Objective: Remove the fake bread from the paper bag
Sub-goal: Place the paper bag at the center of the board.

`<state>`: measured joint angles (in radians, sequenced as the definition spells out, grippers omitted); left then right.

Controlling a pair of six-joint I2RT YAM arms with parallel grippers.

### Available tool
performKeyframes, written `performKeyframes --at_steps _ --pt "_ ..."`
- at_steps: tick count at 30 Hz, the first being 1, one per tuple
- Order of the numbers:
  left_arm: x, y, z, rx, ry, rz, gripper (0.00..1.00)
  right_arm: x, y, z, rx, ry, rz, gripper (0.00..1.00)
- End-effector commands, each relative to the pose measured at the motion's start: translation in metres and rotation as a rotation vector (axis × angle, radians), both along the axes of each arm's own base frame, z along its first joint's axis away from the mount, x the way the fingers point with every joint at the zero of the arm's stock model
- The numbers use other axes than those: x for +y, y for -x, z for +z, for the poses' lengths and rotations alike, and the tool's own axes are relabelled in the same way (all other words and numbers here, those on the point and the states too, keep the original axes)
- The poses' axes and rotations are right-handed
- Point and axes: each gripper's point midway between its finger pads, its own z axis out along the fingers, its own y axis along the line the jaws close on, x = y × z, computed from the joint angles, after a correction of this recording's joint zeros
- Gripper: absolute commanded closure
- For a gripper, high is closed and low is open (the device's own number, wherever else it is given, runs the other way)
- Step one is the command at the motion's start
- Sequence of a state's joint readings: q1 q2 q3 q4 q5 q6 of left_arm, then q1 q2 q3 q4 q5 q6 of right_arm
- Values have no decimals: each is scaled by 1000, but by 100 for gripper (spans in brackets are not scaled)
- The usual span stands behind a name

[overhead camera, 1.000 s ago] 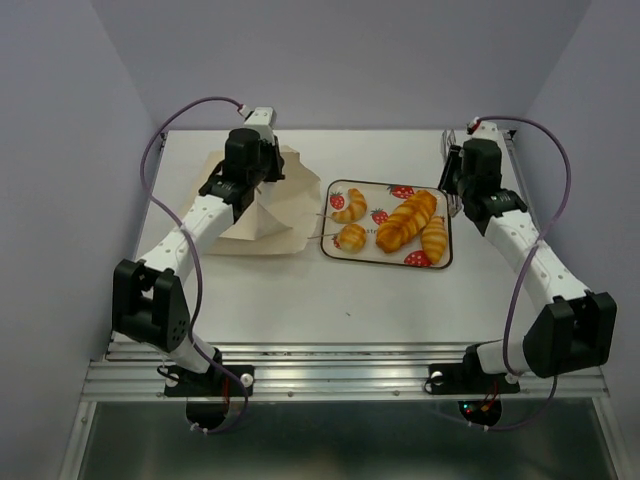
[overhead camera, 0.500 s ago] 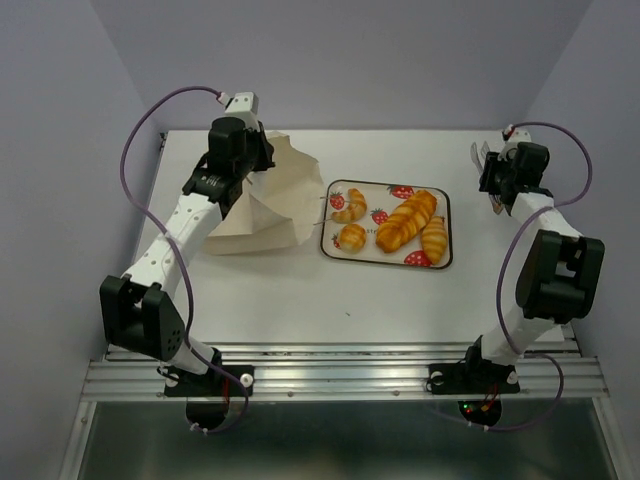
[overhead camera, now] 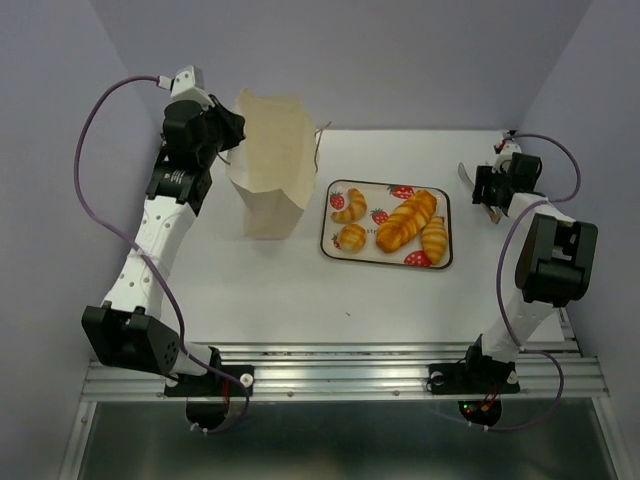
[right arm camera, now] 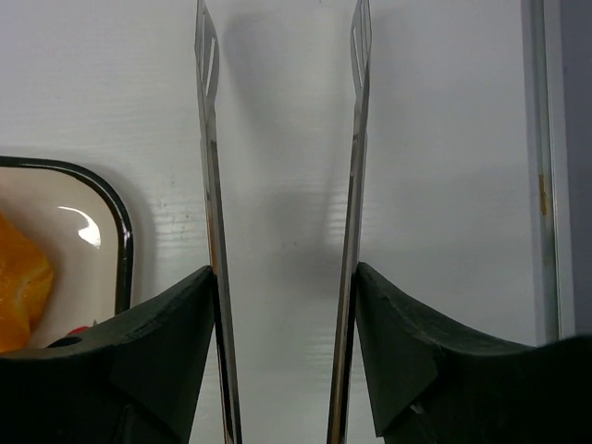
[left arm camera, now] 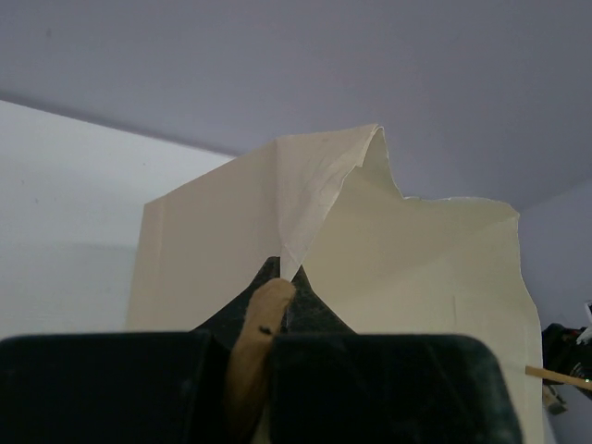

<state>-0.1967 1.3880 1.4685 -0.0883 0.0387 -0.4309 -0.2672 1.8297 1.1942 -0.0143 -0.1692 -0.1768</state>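
While the left gripper [overhead camera: 220,133] is raised at the far-left corner of the table [overhead camera: 300,290], it holds the paper bag [overhead camera: 270,165] upright by its upper left edge. The bag stands near the left side of the tray [overhead camera: 380,260] but apart from it. From above I cannot tell whether its base touches the table. All 4 pieces of fake bread [overhead camera: 405,222] lie on the tray: 2 small rolls on its left half and 2 longer loaves on its right. The near half of the table is bare between the 2 arms.

The left wrist view shows what the overhead view hides: the left gripper [left arm camera: 277,282] has its fingers pressed together on a fold of the bag's [left arm camera: 398,268] cream paper. A thin cord handle [left arm camera: 555,375] pokes out at the lower right.

The right gripper [overhead camera: 482,190] sits at the table's right edge, apart from the tray. Its wrist view shows the right gripper [right arm camera: 282,28] with 2 thin metal blades parallel and spread, with only bare table between them. The tray's dark rim [right arm camera: 125,245] and an orange piece of bread [right arm camera: 20,287] lie just left of them.
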Motion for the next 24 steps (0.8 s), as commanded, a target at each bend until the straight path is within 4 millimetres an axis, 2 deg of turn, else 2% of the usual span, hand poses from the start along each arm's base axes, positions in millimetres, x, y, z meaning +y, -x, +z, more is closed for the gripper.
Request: performKeyframes --at_steps 1,5,6,10,11,13,19,24 --pt "7 9 39 -85 116 0 100 -21 -12 2 -30 69 -59 35" --pt "14 3 22 -57 154 -26 100 -22 -8 -13 11 59 -76 33" --pt "14 1 24 -69 165 -32 100 -21 -8 -15 20 55 -72 33" --pt "20 -2 15 -59 195 -42 100 -23 -9 -14 23 53 -81 22" --pt "22 -3 14 -56 203 -38 100 -22 -10 -10 15 52 -81 20" --pt "25 -5 10 -54 214 -43 100 -19 -10 -5 1 35 -79 0" --pt "15 -10 21 -80 262 -119 100 -14 -12 30 -76 -5 -93 0" --pt "6 -19 16 -73 308 -163 100 -13 -7 53 -121 -17 -123 0"
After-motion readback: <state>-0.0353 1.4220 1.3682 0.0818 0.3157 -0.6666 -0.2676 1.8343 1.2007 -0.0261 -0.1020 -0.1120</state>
